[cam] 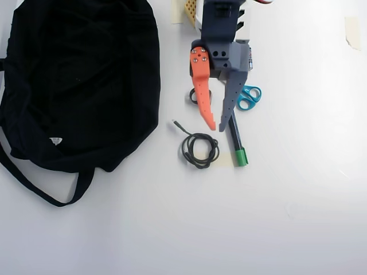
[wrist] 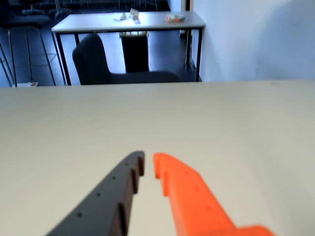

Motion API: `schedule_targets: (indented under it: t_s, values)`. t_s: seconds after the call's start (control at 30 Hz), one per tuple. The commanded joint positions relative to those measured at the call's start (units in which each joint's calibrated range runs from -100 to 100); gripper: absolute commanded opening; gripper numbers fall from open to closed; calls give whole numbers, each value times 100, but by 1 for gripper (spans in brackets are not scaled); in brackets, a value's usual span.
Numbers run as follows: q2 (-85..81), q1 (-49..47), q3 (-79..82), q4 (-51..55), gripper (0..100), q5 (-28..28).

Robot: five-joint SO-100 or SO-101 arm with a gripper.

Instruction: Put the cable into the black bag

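In the overhead view the black bag fills the upper left, with its strap trailing below and a tiny white label. The cable lies as a small loose coil on the white table right of the bag, its plug end pointing up-left. My gripper, one orange and one dark grey finger, hovers high above the table, tips nearly together with nothing between them. The wrist view shows the gripper over bare table; cable and bag are out of that view.
A green-capped pen lies right of the coil, partly under the grey finger. Teal scissors and a small black ring sit beside the gripper's base. Beyond the table edge stand a chair and another table.
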Motion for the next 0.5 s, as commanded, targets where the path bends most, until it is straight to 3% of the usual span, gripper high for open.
schedule_targets:
  t_s: [0.0, 0.47]
  values:
    - [-227, -36, -92, -43, 2, 28]
    - [-227, -133, -155, -61, 3, 33]
